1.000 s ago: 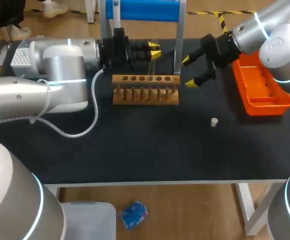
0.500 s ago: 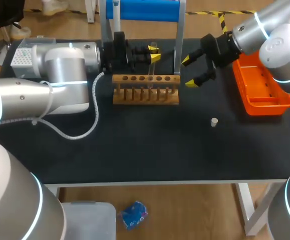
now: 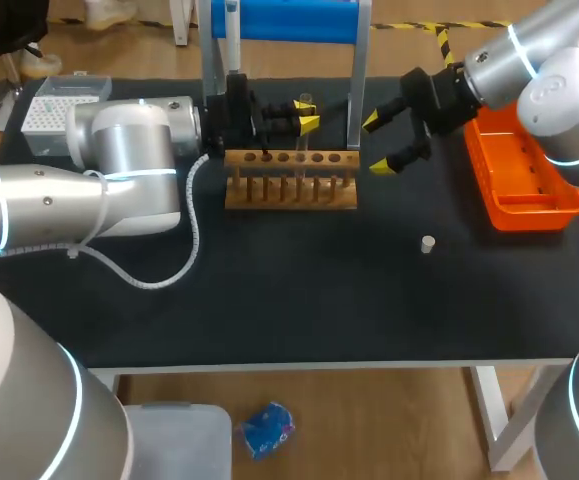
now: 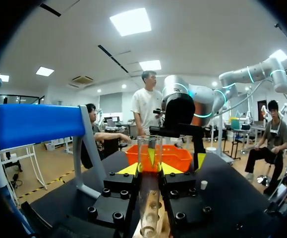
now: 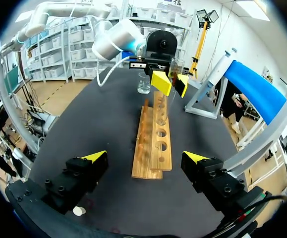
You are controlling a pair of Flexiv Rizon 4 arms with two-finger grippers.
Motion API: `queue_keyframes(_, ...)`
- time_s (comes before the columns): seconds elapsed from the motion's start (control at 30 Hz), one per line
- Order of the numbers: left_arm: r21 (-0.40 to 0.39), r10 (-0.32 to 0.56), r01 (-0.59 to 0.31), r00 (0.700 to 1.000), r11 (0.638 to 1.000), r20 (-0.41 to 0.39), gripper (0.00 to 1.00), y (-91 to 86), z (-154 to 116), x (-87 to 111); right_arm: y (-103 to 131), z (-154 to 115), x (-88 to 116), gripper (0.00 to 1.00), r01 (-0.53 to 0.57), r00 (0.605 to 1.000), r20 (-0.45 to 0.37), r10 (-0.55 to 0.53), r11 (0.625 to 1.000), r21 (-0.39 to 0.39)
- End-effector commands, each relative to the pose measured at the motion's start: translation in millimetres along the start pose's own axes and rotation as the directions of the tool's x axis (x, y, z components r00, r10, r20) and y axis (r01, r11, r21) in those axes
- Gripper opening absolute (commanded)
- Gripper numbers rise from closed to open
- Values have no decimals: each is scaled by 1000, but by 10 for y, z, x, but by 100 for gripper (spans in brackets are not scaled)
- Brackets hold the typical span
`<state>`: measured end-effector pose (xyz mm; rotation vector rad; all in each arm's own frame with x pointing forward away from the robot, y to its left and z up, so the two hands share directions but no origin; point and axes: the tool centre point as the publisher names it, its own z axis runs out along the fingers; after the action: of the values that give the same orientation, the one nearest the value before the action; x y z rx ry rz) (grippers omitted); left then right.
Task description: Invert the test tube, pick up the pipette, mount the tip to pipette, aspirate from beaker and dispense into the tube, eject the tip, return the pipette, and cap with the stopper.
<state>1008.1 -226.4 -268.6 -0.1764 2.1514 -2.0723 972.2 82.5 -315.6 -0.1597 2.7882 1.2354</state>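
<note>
A clear test tube (image 3: 304, 103) stands upright, mouth up, between the yellow fingertips of my left gripper (image 3: 303, 115), which is shut on it. It hangs just above the wooden tube rack (image 3: 289, 190). The left wrist view shows the test tube (image 4: 149, 148) held in my left gripper (image 4: 149, 169), with the rack (image 4: 152, 208) under it. My right gripper (image 3: 381, 142) hovers open and holds nothing, right of the rack. In its own view my right gripper (image 5: 145, 157) faces the rack (image 5: 155, 141), the tube (image 5: 162, 106) and a glass beaker (image 5: 143, 83) beyond. A white stopper (image 3: 427, 243) lies on the table.
An orange tray (image 3: 554, 205) sits at the table's right edge beside my right arm. A blue-topped stand (image 3: 279, 20) rises behind the rack. A white tip box (image 3: 54, 105) is at the far left. The black table surface in front of the rack holds only the stopper.
My left gripper has carried the tube slightly down and nearer to the rack. The right arm has not moved.
</note>
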Motion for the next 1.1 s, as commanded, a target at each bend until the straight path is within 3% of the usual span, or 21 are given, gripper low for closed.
queue_keyframes(0.03,12,5,-5,1000,1000,6,0,34,11,-4,-4,-3,-6,100,1,1000,-2,-1,1000,-1)
queue_keyframes(0.77,12,-12,12,1000,1000,19,0,149,20,40,-4,-3,-6,100,1,1000,-2,-1,1000,-1)
queue_keyframes(0.8,13,-12,12,1000,1000,24,64,142,12,44,-4,-3,-6,100,1,1000,-2,-1,1000,-1)
queue_keyframes(0.83,8,-7,6,1000,1000,26,100,127,1,45,-4,-3,-6,100,1,1000,-2,-1,1000,-1)
queue_keyframes(1.1,-10,19,-18,998,1000,62,100,-39,-182,37,-4,-3,-6,100,1,1000,-2,-1,1000,-1)
